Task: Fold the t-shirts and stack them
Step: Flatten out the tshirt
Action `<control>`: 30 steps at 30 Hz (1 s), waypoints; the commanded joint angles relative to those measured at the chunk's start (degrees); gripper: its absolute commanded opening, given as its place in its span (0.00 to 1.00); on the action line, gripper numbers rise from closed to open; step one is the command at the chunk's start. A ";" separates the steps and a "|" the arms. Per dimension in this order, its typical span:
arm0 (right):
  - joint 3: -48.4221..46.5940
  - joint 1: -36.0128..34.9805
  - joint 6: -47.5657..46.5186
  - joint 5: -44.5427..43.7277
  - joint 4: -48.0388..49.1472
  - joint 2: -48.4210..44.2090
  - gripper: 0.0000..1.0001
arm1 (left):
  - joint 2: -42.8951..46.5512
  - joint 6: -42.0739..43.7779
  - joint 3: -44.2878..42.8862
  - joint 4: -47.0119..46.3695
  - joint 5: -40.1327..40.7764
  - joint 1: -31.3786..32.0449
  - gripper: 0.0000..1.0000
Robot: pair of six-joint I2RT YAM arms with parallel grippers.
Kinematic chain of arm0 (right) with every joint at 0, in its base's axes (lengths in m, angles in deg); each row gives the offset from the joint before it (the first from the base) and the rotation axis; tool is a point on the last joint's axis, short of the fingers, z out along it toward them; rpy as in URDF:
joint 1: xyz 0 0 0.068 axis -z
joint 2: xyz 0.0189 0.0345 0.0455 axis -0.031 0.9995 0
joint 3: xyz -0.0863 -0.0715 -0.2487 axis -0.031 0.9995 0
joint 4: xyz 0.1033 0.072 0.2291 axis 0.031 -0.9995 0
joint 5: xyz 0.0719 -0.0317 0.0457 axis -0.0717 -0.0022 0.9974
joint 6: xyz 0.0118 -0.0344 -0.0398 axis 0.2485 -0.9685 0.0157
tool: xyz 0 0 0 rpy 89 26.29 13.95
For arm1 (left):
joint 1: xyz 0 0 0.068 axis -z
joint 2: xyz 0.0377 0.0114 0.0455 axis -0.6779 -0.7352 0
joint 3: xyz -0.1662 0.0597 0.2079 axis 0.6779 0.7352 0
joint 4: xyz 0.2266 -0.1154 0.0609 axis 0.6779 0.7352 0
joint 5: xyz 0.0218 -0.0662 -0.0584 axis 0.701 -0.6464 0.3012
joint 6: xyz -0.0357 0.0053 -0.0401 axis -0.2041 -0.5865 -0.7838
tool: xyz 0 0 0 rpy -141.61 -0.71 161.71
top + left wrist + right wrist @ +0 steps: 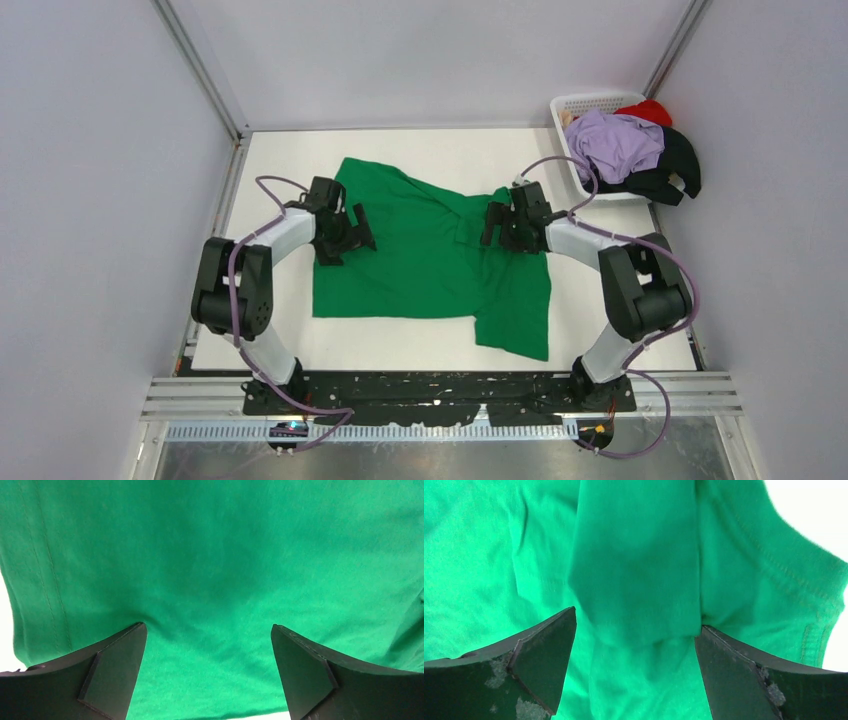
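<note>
A bright green t-shirt (pixel 430 255) lies spread and partly rumpled on the white table (pixel 440 145). My left gripper (pixel 345 235) hangs open over the shirt's left edge; its wrist view shows smooth green cloth (pixel 210 570) between wide-apart fingers (pixel 115 665), nothing pinched. My right gripper (pixel 505 225) stands open over the shirt's right side, above a folded ridge of green cloth (pixel 639 565) near a hemmed sleeve edge (pixel 804 605). Lilac (pixel 615 145), black (pixel 670 175) and red (pixel 648 110) t-shirts are heaped in the basket at the back right.
A white lattice basket (pixel 575 105) stands at the table's far right corner, shirts spilling over its rim. Grey walls and metal posts (pixel 200 70) enclose the table. The arm bases sit on a black rail (pixel 440 395) at the near edge.
</note>
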 commanded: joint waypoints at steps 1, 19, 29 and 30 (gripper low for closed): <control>-7.51 2.65 0.93 -1.08 1.00 7.34 0.95 | -4.04 1.15 -6.85 1.66 2.63 -1.24 1.00; -1.18 6.33 -0.96 -10.83 -0.39 -16.79 0.95 | 21.36 -0.85 2.53 15.79 9.37 -1.95 1.00; 12.66 6.42 -0.51 -17.86 -3.32 -35.24 0.95 | 30.92 -5.10 18.59 19.14 8.47 -1.55 0.89; 12.81 6.39 -0.80 -17.86 -3.44 -35.76 0.95 | 30.53 -5.07 18.87 18.38 8.16 -1.55 0.87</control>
